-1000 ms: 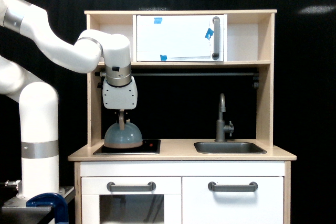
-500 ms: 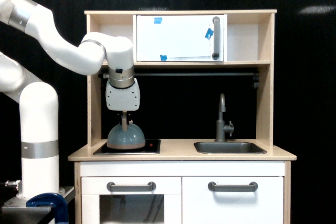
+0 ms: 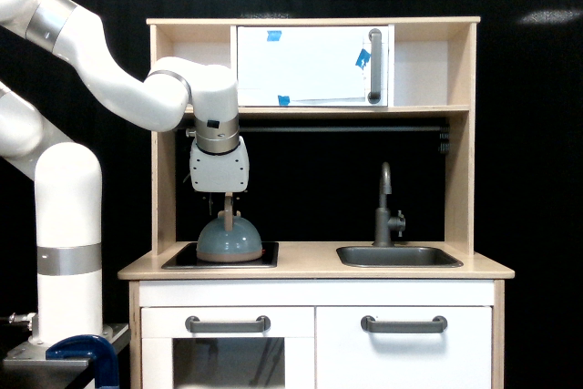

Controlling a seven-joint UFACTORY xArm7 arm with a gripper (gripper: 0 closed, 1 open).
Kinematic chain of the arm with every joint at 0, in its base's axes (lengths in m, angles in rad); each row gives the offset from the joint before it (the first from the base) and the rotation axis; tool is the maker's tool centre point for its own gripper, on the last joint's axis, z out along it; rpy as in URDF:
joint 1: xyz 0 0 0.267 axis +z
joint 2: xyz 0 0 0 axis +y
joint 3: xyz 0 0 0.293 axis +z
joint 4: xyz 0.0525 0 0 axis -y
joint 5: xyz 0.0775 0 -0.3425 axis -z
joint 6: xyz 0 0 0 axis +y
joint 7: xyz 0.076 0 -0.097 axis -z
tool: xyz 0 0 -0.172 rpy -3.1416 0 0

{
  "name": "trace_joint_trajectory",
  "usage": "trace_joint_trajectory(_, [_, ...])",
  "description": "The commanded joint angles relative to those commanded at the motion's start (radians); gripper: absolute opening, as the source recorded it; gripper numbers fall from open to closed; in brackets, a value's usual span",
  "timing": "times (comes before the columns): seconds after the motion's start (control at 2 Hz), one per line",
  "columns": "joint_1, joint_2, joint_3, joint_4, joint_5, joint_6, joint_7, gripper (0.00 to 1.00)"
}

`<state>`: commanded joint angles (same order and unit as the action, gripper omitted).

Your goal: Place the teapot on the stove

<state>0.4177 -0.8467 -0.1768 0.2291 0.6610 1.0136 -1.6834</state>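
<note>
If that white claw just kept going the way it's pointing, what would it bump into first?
The gripper points down at a slant and is right at the tan loop handle of the teapot, so it would press into the teapot's dome first. Under that sits the black stove.

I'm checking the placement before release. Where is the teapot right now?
In the exterior view the teapot sits on the stove at the counter's left end, directly under the gripper, well left of the faucet.
</note>
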Motion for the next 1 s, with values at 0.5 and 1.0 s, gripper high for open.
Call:
trace_joint_trajectory(0.5, [0.012,0.002,-0.012,0.012,-0.013,0.003,0.013,1.0])
trace_joint_trajectory(1.0, [-0.024,-0.046,-0.091,0.14,-0.137,0.178,0.082,1.0])
